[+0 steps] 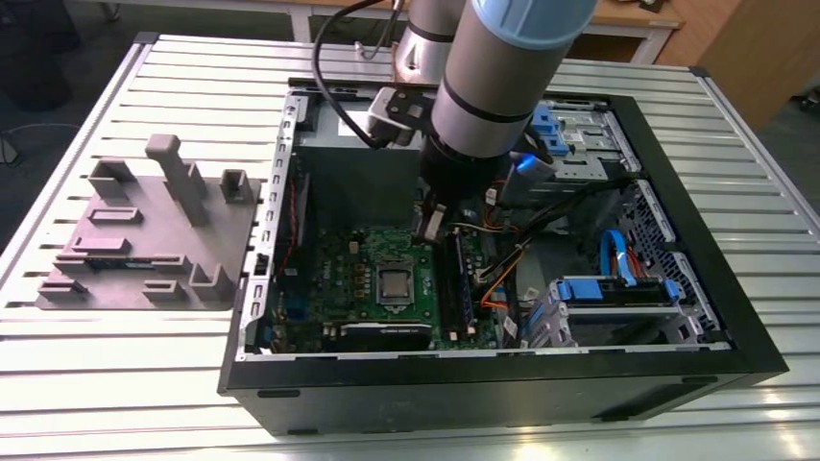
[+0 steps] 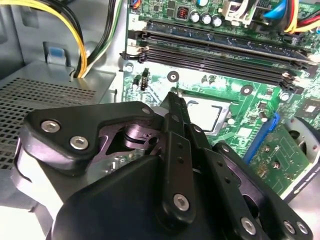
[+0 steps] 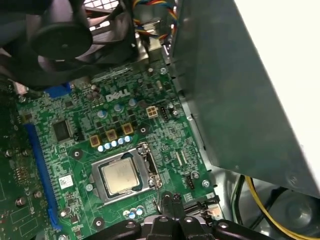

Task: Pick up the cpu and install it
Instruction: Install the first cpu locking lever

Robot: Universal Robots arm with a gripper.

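The cpu (image 1: 394, 282), a small square chip with a silver-grey top, lies flat in the socket in the middle of the green motherboard (image 1: 346, 288); it also shows in both wrist views (image 2: 209, 114) (image 3: 121, 176), ringed by the metal socket frame (image 3: 146, 162). My gripper (image 1: 431, 225) hangs inside the open computer case, a little above the board and just beside the socket. Its thin black fingers (image 2: 176, 102) are pressed together and shut, with nothing between them. Their tips (image 3: 171, 199) stand off one corner of the socket, apart from the chip.
The black case (image 1: 500, 394) lies open on a slatted metal table. A grey plastic fixture block (image 1: 141, 240) sits at the exterior view's left. Memory slots (image 2: 215, 50), yellow cables (image 2: 75, 30), a black fan (image 3: 75, 35) and blue drive brackets (image 1: 615, 288) crowd around the board.
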